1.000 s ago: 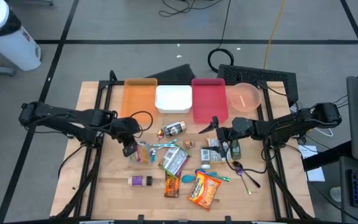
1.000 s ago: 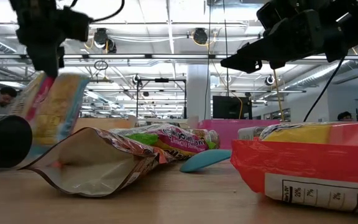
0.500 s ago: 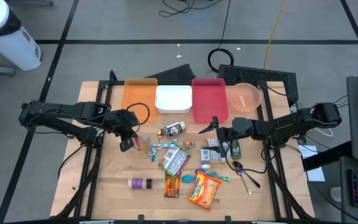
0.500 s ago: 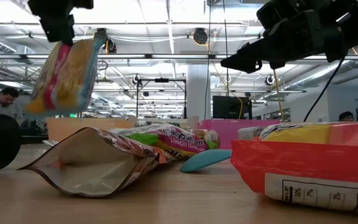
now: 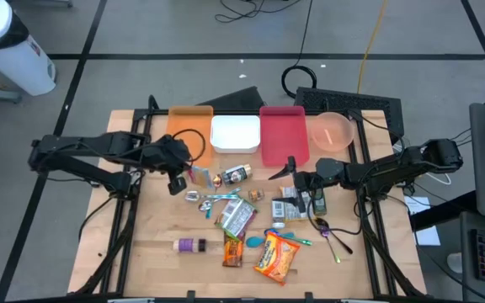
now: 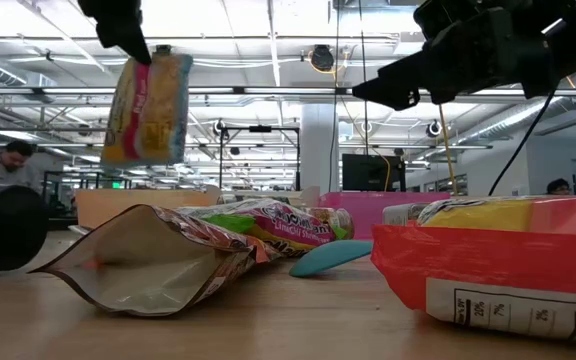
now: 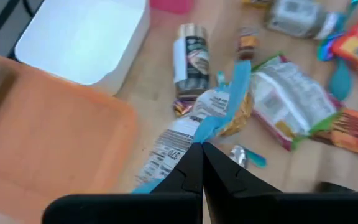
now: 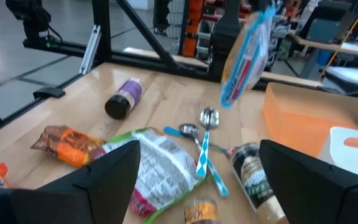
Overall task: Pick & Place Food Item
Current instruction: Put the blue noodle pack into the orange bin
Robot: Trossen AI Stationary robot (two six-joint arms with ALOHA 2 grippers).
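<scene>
A pink and yellow snack bag (image 6: 148,110) with blue edges hangs in the air over the table's left half, near the orange tray (image 5: 188,130). My left gripper (image 5: 178,178) is shut on it; the bag also shows in the left wrist view (image 7: 207,115) and the right wrist view (image 8: 244,59). My right gripper (image 5: 291,172) waits open and level above the table's right half, its fingers (image 8: 107,177) wide apart with nothing between them. My left gripper pinches the snack bag's blue sealed edge (image 7: 202,134) between its two shut fingers, at the bag's top end (image 6: 155,55). The fingers slant down from the table's left side. The bag hangs below them, slightly tilted and clear of the table.
Along the far edge stand the orange tray, a white container (image 5: 234,135), a pink tray (image 5: 283,133) and a pink bowl (image 5: 333,130). On the table lie a jar (image 5: 236,174), spoons (image 5: 209,199), a foil bag (image 5: 236,217), an orange chip bag (image 5: 276,255) and a bottle (image 5: 189,245).
My left gripper, still shut, has risen and gone toward the far edge and the orange tray, tipping as it went. The snack bag has gone up with it, from low by the table to hanging clear.
</scene>
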